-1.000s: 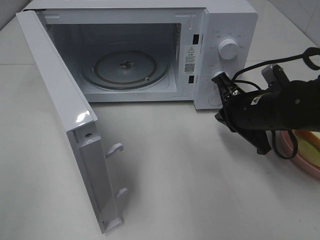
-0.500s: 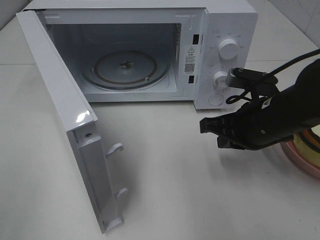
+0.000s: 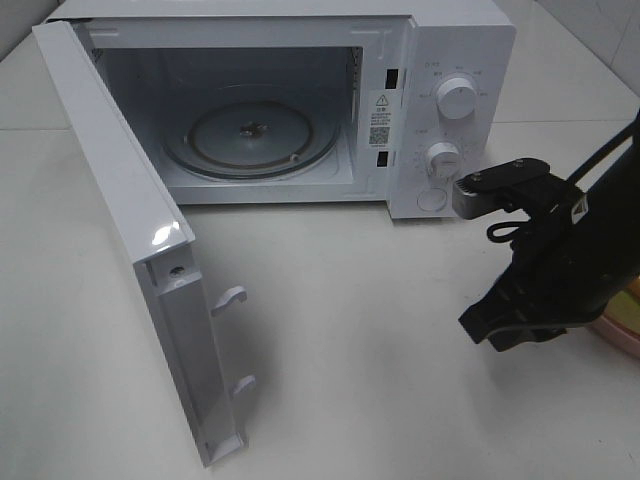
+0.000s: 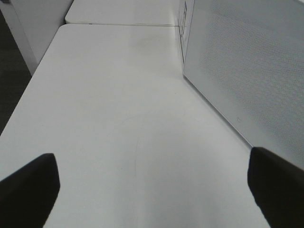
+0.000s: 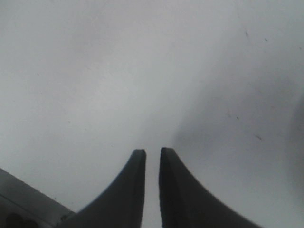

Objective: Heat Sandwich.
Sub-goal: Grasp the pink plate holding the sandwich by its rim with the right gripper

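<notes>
A white microwave oven (image 3: 455, 40) is seen standing on a white surface (image 3: 350, 350). Its white hinged door (image 3: 120, 200) is swung wide open towards the left of the high view. Inside the lit chamber a round glass turntable (image 3: 250, 135) is shown lying flat. Two white round knobs, an upper knob (image 3: 457, 99) and a lower knob (image 3: 442, 157), are set one above the other on the control panel, with a small round white button (image 3: 431, 199) beneath them.

The black right arm (image 3: 580, 250) is held over the surface in front of the control panel and well clear of it. The right gripper (image 3: 485, 330) is pointed downward and to the left. In the right wrist view the right gripper's jaws are seen just apart, a narrow slit between them and only the bare surface behind.

The left gripper (image 4: 152, 183) is shown only in its own wrist view. Its jaws are spread wide at the two edges of that view, with nothing between them. A white panel with a fine dotted pattern (image 4: 247, 71) is seen beside it.

The rim of a round pink plate (image 3: 622, 338) is visible at the right edge of the high view, mostly hidden behind the arm. A pale yellow-green sliver (image 3: 632, 300) is seen above that rim; whether it is the sandwich cannot be told.
</notes>
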You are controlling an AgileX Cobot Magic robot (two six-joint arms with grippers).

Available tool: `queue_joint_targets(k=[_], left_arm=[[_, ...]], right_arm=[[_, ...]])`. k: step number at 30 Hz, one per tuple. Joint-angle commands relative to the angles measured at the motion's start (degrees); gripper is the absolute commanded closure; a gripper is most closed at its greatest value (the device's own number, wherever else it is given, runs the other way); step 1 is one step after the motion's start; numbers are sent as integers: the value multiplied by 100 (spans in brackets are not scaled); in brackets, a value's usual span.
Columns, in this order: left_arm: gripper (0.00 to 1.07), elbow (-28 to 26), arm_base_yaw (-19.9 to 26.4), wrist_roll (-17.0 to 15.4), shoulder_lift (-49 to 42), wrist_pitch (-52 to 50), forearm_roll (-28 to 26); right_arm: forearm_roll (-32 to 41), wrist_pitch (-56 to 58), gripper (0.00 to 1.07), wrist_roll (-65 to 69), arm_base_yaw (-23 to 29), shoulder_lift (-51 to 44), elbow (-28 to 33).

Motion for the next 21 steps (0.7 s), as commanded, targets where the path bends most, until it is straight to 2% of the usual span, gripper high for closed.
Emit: queue_joint_targets(k=[1, 5, 6, 7, 8, 10, 11, 12, 13, 16, 21], left_arm=[[5, 11, 17, 11, -160, -34, -17], [5, 11, 17, 11, -160, -34, -17], [5, 11, 17, 11, -160, -34, -17], [5, 11, 17, 11, -160, -34, -17], [5, 11, 17, 11, -160, -34, -17], [5, 11, 17, 11, -160, -34, -17], [5, 11, 17, 11, -160, -34, -17], [5, 11, 17, 11, -160, -34, -17], [5, 11, 17, 11, -160, -34, -17], [5, 11, 17, 11, -160, -34, -17], [5, 11, 17, 11, -160, -34, -17]], right_arm=[[-264, 877, 86, -63, -407, -46, -361], [-510, 1180, 76, 57, -722, -46, -619], [-653, 1301, 66, 143, -917, -46, -745], [-745, 1352, 60, 172, -1026, -46, -819], [-745, 1352, 60, 172, -1026, -46, -819], [-848, 1375, 49, 201, -1186, -46, -934], [-940, 1358, 36, 212, -1341, -46, -1037], [-1008, 1346, 29, 212, -1392, -34, -1077], [-1008, 1346, 29, 212, -1392, -34, -1077], [-1352, 1352, 12, 401, -1484, 80, -1169], [-1816, 1375, 9, 745, -1484, 367, -1192]])
